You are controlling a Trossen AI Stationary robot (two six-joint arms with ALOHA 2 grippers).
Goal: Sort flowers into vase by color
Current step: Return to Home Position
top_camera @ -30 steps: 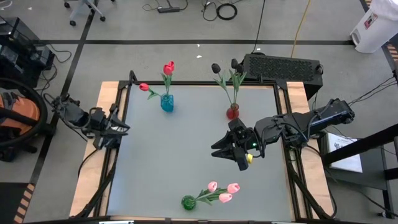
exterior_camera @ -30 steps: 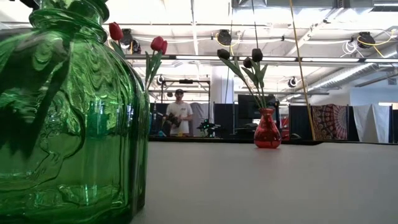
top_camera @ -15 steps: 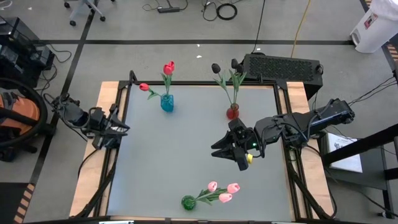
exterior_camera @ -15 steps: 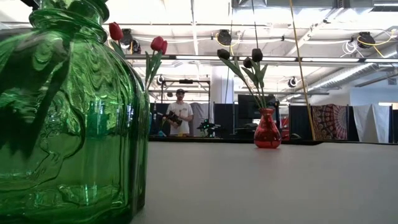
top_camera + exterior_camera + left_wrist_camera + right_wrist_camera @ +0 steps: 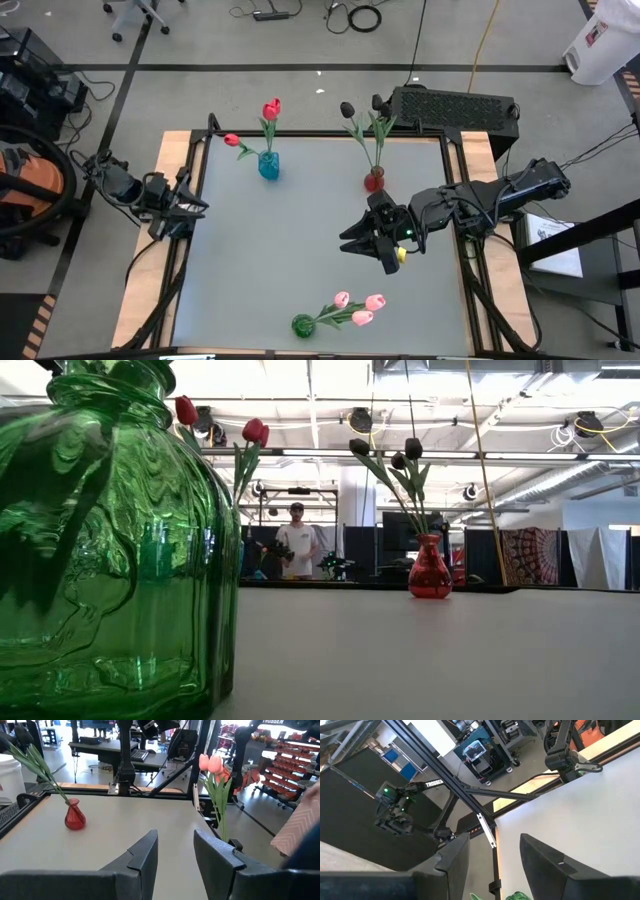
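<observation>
Red tulips point(image 5: 271, 108) stand in a blue vase point(image 5: 268, 166) at the far left of the table. Black tulips point(image 5: 347, 109) stand in a red vase point(image 5: 374, 180) at the far right, their stems leaning on its mouth. Three pink tulips point(image 5: 362, 308) stand in a green vase point(image 5: 303, 325) at the near edge, which fills the low view's left point(image 5: 110, 540). My left gripper point(image 5: 190, 205) waits open at the table's left edge, nothing between its fingers point(image 5: 175, 837). My right gripper point(image 5: 365, 240) hangs open above the table's right half, between the red and green vases, also holding nothing point(image 5: 494, 840).
A dark box point(image 5: 455, 105) sits just beyond the table's far right corner. The grey tabletop point(image 5: 280, 250) lies bare between the three vases. A person point(image 5: 297, 540) stands far off in the room behind the table.
</observation>
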